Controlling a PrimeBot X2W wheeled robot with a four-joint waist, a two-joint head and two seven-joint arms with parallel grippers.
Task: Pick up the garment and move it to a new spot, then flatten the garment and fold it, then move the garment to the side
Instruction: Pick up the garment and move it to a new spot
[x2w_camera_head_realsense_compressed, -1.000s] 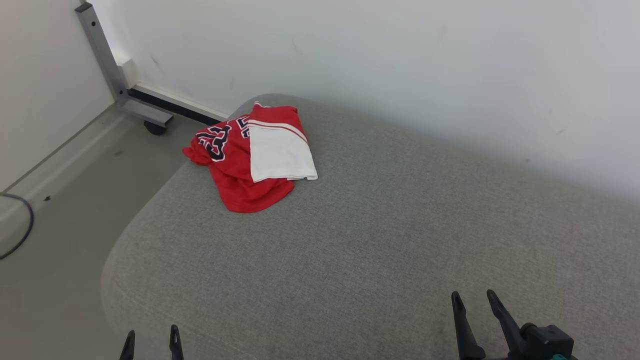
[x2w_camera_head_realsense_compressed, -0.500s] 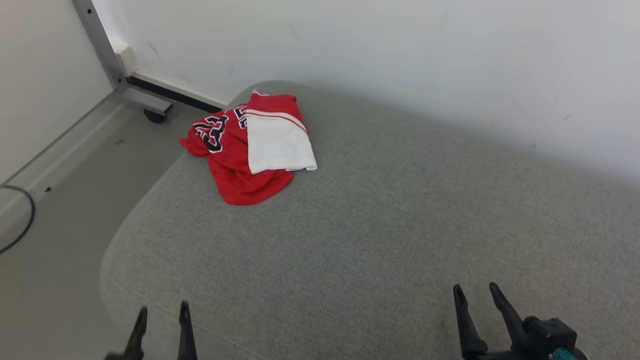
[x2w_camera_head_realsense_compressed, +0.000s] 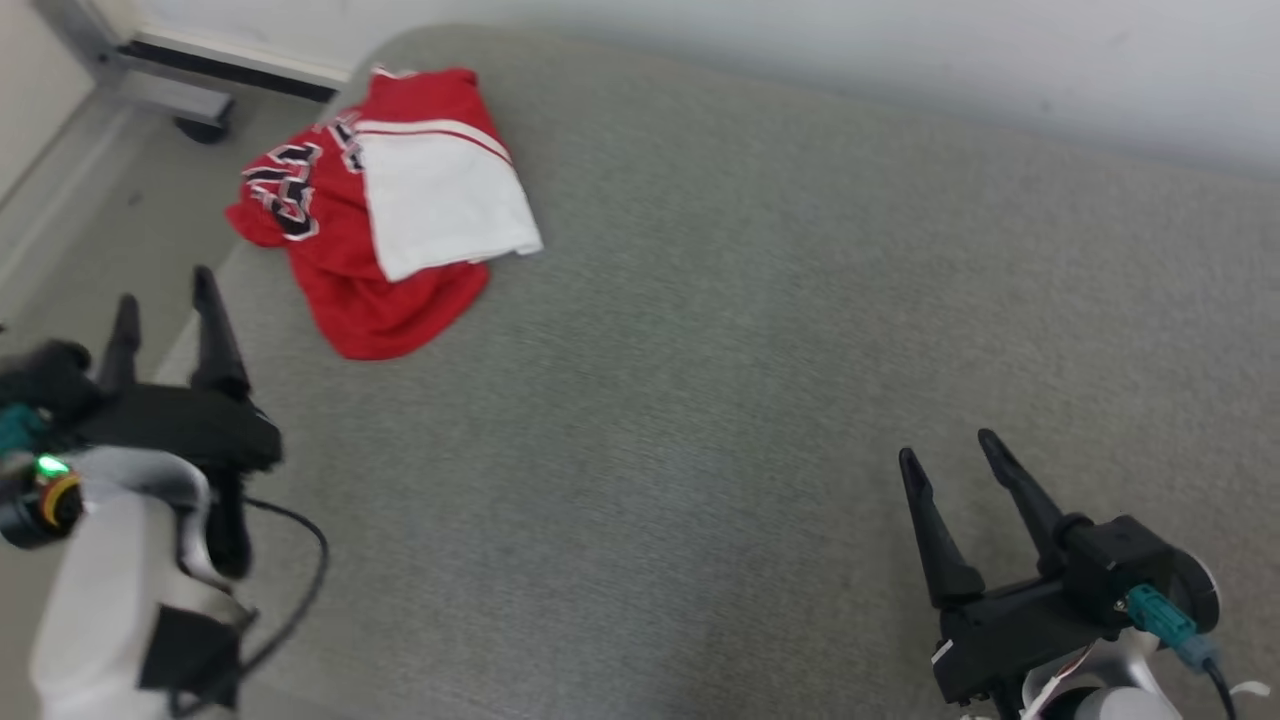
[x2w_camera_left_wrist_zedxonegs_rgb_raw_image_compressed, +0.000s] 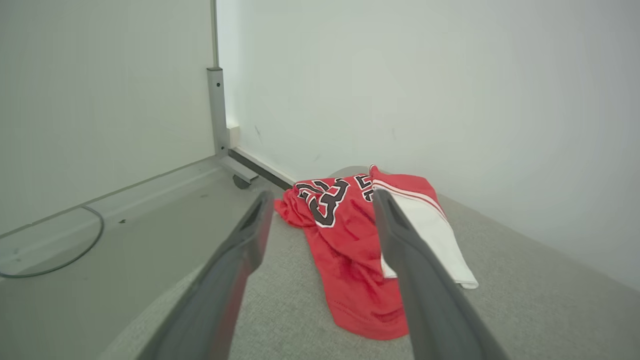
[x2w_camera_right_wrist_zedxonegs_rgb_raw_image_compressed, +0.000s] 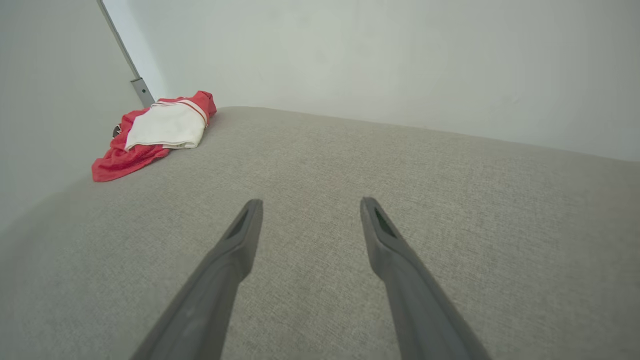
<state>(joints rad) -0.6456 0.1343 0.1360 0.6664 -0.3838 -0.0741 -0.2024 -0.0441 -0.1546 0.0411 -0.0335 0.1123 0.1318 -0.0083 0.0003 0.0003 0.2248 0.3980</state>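
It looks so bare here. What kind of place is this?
Probably a plain indoor test room rather than a home: a big grey fabric-covered table sits against bare white walls, beside a metal frame standing on a wheel.

- Grey fabric-covered table (x2w_camera_head_realsense_compressed: 760, 380) with a rounded corner, set against the wall.
- White wall (x2w_camera_left_wrist_zedxonegs_rgb_raw_image_compressed: 400, 75), faintly scuffed.
- Smooth grey floor (x2w_camera_left_wrist_zedxonegs_rgb_raw_image_compressed: 125, 225) at the left.
- Grey metal post (x2w_camera_left_wrist_zedxonegs_rgb_raw_image_compressed: 216, 110) on a dark caster (x2w_camera_left_wrist_zedxonegs_rgb_raw_image_compressed: 241, 182) in the corner.
- Dark cable (x2w_camera_left_wrist_zedxonegs_rgb_raw_image_compressed: 101, 227) curving across the floor.
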